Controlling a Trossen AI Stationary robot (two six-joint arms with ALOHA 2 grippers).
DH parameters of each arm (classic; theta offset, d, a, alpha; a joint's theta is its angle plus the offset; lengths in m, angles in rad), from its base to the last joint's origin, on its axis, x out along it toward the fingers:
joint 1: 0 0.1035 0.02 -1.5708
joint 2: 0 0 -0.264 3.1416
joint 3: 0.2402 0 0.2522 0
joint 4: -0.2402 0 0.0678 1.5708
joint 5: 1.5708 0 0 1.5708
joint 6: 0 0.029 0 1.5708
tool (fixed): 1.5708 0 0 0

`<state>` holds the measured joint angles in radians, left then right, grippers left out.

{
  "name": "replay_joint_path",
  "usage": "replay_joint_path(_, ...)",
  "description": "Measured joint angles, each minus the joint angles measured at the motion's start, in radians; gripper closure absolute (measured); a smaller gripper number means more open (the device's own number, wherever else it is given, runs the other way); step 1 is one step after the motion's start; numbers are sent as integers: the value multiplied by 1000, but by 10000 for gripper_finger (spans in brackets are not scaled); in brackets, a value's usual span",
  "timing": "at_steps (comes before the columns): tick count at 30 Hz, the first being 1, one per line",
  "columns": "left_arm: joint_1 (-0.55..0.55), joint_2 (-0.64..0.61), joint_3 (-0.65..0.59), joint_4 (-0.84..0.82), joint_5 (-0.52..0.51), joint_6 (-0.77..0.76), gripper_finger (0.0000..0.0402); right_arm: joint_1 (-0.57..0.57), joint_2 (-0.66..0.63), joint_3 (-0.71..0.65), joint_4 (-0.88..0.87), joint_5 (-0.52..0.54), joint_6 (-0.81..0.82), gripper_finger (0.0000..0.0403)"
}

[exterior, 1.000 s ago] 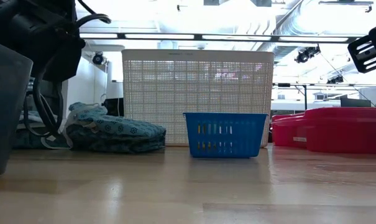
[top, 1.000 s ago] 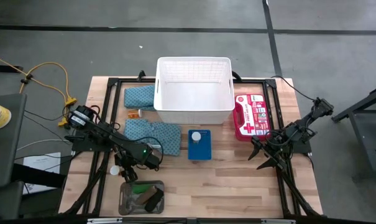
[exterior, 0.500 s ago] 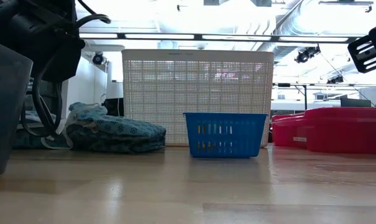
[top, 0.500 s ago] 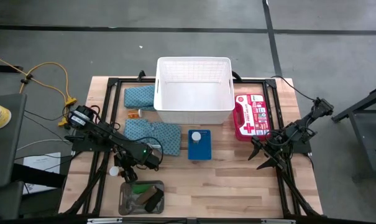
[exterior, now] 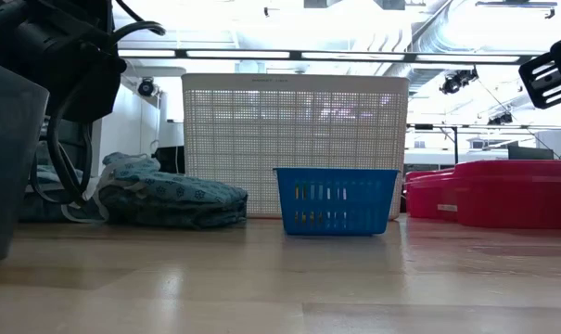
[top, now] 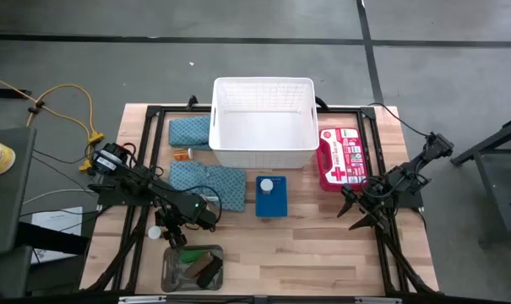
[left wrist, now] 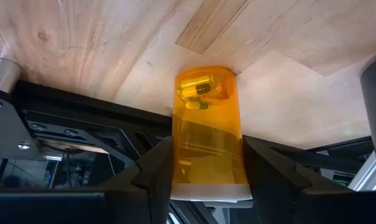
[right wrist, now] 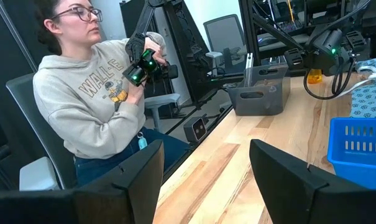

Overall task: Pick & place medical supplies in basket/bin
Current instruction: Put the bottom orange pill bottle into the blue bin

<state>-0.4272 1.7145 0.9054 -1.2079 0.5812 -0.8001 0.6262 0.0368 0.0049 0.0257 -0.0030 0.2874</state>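
An orange vial (left wrist: pixel 206 137) with capsules inside and a white cap (top: pixel 156 230) sits between the fingers of my left gripper (top: pixel 172 235) near the table's left side, just beyond the grey tray (top: pixel 192 268). My left gripper is shut on the vial. The white basket (top: pixel 263 127) stands at the far middle. One teal cloth (top: pixel 190 131) lies to its left and another (top: pixel 209 180) in front of that. My right gripper (top: pixel 361 215) waits open at the right, with nothing between its fingers (right wrist: pixel 281 180). My left gripper pinches the vial's two long sides (left wrist: pixel 175 168) between its two fingers, close to the capped end. The fingers slant down and lie along the vial, with the cap toward the wrist. The vial's bottom end (left wrist: pixel 206 71) points at the wooden tabletop.
A small blue basket (top: pixel 271 196) holding an upright orange vial with a white cap (top: pixel 265 185) stands in front of the white basket. A red first-aid case (top: pixel 341 157) lies to its right. Another small orange vial (top: pixel 182 154) lies between the cloths. A seated person (right wrist: pixel 94 99) is beyond the table's near edge.
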Motion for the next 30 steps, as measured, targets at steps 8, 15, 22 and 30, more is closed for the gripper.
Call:
replay_joint_path(8,36,-5,0,-18,-15,26,239,0,0,0,0,0,0,177)
replay_joint_path(15,79,-55,0,-31,-7,41,240,0,0,0,0,0,0,177)
replay_joint_path(22,142,-121,2,-36,-11,66,240,0,0,0,0,0,0,177)
replay_joint_path(30,213,-149,4,-14,-8,95,240,0,0,0,0,0,0,177)
